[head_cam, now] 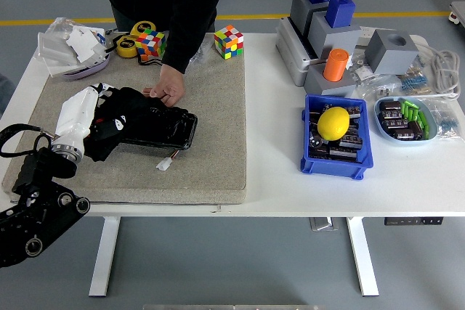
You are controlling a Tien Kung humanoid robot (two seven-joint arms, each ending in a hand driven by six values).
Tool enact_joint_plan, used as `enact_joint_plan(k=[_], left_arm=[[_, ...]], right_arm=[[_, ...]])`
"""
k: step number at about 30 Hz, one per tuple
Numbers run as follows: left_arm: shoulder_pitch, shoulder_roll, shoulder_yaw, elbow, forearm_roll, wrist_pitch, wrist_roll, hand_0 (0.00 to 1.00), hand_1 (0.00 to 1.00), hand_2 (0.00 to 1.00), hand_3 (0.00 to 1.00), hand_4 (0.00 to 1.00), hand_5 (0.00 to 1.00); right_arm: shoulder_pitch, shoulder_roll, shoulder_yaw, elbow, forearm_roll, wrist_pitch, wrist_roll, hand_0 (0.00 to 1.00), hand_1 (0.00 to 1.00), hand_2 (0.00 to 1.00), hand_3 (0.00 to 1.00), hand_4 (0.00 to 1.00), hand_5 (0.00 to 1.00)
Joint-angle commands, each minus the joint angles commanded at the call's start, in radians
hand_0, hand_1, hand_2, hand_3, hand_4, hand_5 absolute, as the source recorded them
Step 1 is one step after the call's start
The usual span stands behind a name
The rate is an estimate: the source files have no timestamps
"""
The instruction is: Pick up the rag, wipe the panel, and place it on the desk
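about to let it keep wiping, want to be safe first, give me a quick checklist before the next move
1. Rag in the left hand: ok, the black cloth is bunched under the hand.
2. Rag on the panel: ok, it covers the panel's left end.
3. Panel held steady: ok, a person's hand presses its far edge.
4. Person's hand clear of the wiping path: not ok, it is close to the rag.
5. Loose white plug by the panel's near edge: cannot tell if it will snag.
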Motion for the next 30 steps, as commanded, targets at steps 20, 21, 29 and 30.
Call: enact_joint_plan(k=[20,21,29,30], left_arm=[[-0.070,-0.017,0.157,-0.072,-0.008,-0.009,0.019,0.189,0.120,0.546,0.563,0.513,0.002],[-0.074,-0.018,0.161,-0.076,-0.007,-0.009,0.020,0.188,0.109,0.591,0.678,0.513,0.002],[-0.092,-0.027,0.200,-0.091,-0.016,-0.005,0.019,0.188,0.109,0.593,0.678,0.512,0.002],[-0.093,-0.026,0.207,-0.092,-0.020,-0.005,0.019,0.188,0.109,0.593,0.678,0.512,0.002]], right_arm=[[0.006,-0.010,-0.006,-0.001,0.002,0.004,-0.008,0.725,0.641,0.677,0.620,0.998,0.608],[0.006,-0.011,-0.006,-0.001,0.002,0.004,-0.008,0.725,0.641,0.677,0.621,0.998,0.608],[0.006,-0.013,-0.010,-0.001,0.002,0.006,-0.011,0.724,0.638,0.677,0.620,0.998,0.608],[0.007,-0.013,-0.013,-0.001,0.002,0.006,-0.012,0.724,0.638,0.677,0.620,0.998,0.608]])
